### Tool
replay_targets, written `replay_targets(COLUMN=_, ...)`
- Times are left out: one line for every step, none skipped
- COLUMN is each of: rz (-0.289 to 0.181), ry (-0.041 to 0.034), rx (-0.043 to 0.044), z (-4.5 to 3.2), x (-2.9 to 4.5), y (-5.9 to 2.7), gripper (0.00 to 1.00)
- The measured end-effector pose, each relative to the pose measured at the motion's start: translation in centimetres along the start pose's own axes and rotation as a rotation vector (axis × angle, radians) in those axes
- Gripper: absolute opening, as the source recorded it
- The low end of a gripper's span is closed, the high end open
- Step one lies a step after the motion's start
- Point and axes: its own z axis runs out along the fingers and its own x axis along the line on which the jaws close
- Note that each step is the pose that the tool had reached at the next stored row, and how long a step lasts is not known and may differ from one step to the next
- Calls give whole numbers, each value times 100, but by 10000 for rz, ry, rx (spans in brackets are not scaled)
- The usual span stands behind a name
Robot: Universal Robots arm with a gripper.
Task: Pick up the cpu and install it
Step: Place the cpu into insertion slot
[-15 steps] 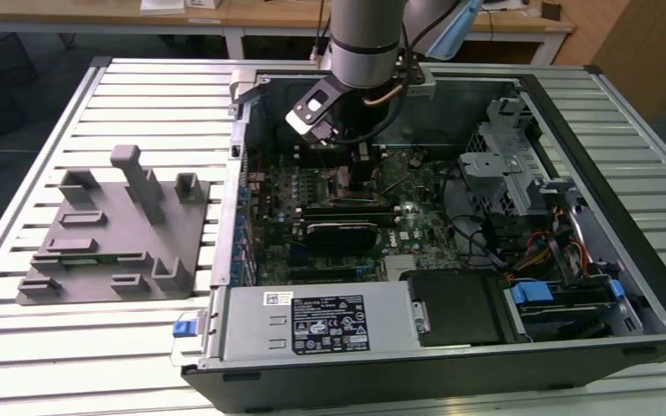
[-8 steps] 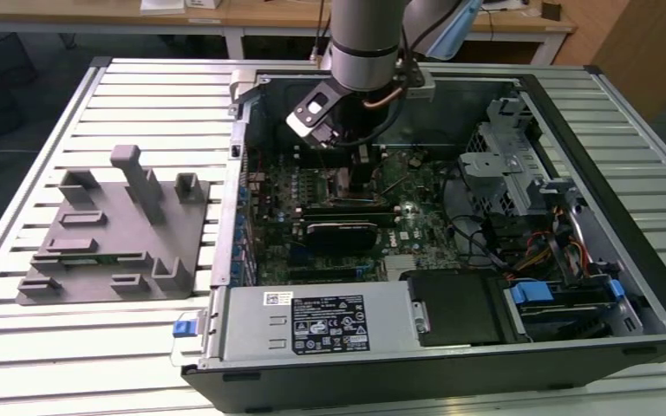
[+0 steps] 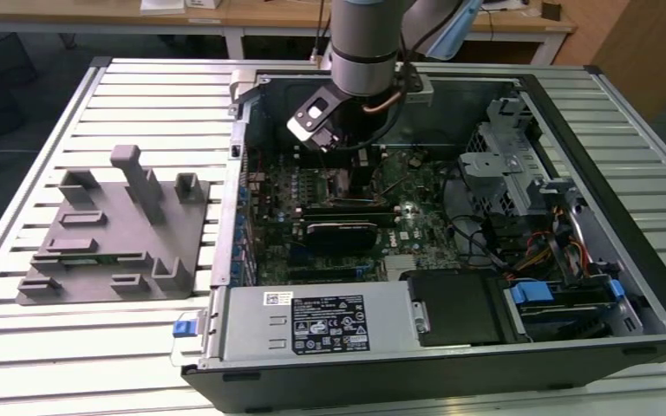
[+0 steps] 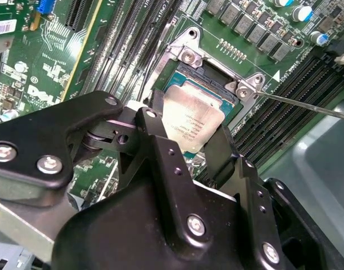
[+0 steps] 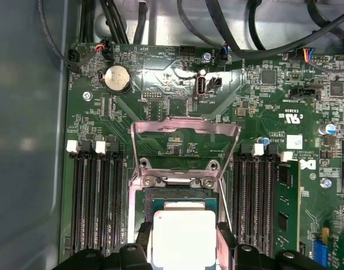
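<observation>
Holding: the gripper [image 4: 186, 132] had its two black fingers [image 4: 217, 152] closed against opposite edges of the cpu [image 4: 191, 121], clamping it.
Cpu: silver top up, it sat over the open socket [image 5: 161, 197], whose load plate [image 5: 186, 125] stood raised.
Arm: in the exterior view the arm [image 3: 362, 43] came down into the open computer case [image 3: 310, 381], wrist aimed at the motherboard [image 5: 262, 95].
Hard to tell: whether the cpu rested in the socket or hung just above it.
Surface: the case lay on a slatted metal table [image 3: 79, 364], with a grey tray [image 3: 101, 243] beside it at the exterior view's left.
Room: wooden desks [image 3: 275, 13] stood beyond.
</observation>
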Motion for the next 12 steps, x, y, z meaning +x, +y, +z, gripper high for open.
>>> replay_targets(rz=6, ry=0, rx=1, z=11, x=1, y=0, gripper=53)
replay_targets(rz=8, ry=1, rx=1, z=23, x=2, y=1, gripper=53)
replay_targets(rz=8, ry=5, rx=1, z=31, x=4, y=1, gripper=53)
replay_targets(rz=8, ry=9, rx=1, z=40, x=6, y=1, gripper=53)
replay_targets(rz=8, ry=10, rx=0, z=49, x=8, y=0, gripper=53)
replay_targets(rz=8, ry=10, rx=1, z=58, x=10, y=0, gripper=53)
replay_targets(rz=12, ry=11, rx=1, z=67, x=11, y=0, gripper=53)
replay_targets(rz=19, ry=11, rx=1, z=75, x=11, y=0, gripper=53)
replay_targets(rz=24, ry=10, rx=2, z=82, x=12, y=-1, gripper=53)
replay_targets(rz=26, ry=10, rx=1, z=89, x=12, y=-1, gripper=53)
replay_targets(rz=28, ry=11, rx=1, z=97, x=13, y=-1, gripper=53)
replay_targets(rz=28, ry=10, rx=2, z=104, x=13, y=-1, gripper=53)
